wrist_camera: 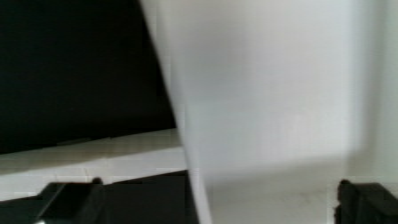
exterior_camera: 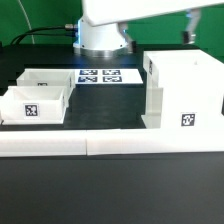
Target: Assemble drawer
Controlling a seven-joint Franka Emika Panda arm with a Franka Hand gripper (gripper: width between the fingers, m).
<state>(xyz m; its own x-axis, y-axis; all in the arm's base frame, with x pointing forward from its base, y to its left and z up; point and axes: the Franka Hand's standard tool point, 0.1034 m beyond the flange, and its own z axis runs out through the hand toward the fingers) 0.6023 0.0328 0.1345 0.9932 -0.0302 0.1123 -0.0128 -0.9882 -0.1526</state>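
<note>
The white cabinet shell (exterior_camera: pixel 185 90) stands at the exterior view's right, with a tag low on its front. Two small open-topped trays (exterior_camera: pixel 35 100) sit one behind the other at the exterior view's left; the nearer one shows a tag. My gripper (exterior_camera: pixel 189 25) hangs just above the cabinet shell, mostly cut off by the frame's top. In the wrist view the gripper (wrist_camera: pixel 222 200) is open. Its dark fingertips (wrist_camera: pixel 71 200) stand far apart, with a blurred white wall of the cabinet shell (wrist_camera: pixel 267 110) close between them. That wall does not touch the finger away from it.
The marker board (exterior_camera: pixel 100 75) lies flat in front of the robot base (exterior_camera: pixel 100 35). Long low white border bars (exterior_camera: pixel 110 145) run along the front of the black table.
</note>
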